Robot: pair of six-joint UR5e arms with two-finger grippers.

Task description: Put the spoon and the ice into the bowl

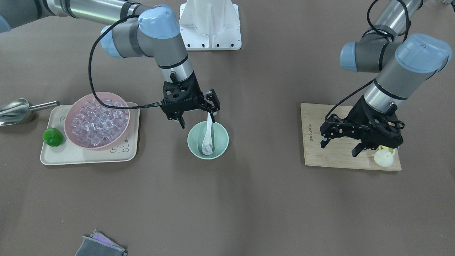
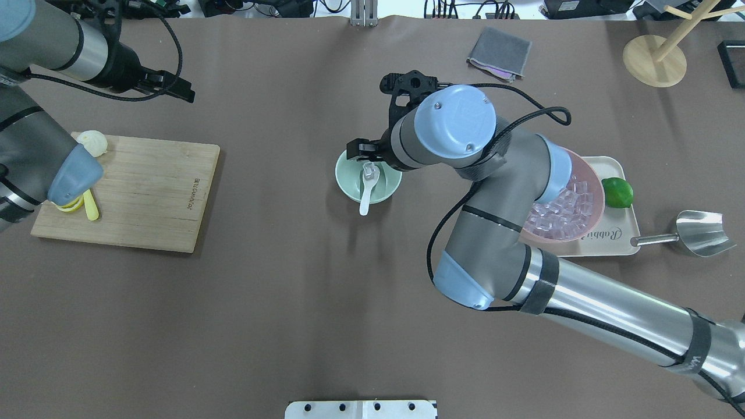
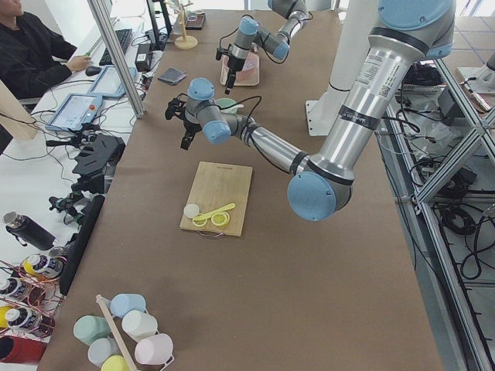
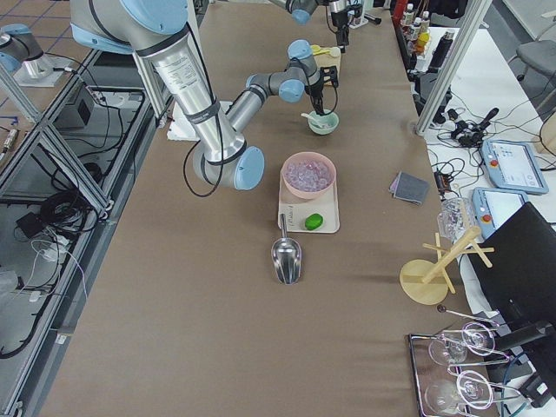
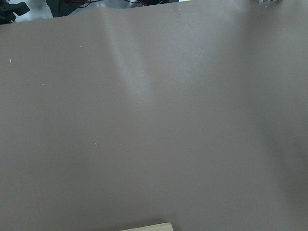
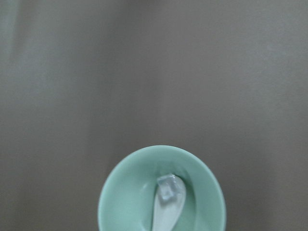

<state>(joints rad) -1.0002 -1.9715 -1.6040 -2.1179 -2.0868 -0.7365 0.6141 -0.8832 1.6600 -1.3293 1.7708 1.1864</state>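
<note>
Find the spoon [image 1: 208, 132] lying in the bowl [image 1: 194, 140], handle toward 12 o'clock in the front-facing view, ice [image 6: 167, 186] in its scoop at 6. Note the right gripper [image 1: 196, 118], jaws spread beside the handle tip. See the left gripper [image 1: 340, 146], likewise spread, well apart at 3.

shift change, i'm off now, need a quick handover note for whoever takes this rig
Right gripper: open, just above the bowl.
Left gripper: open, empty, over the board.
Spoon: in the bowl, handle leaning on the rim; one ice cube sits in its scoop.
Done: both appear to be in the bowl.
Left: probably only lifting the right arm clear.
</note>
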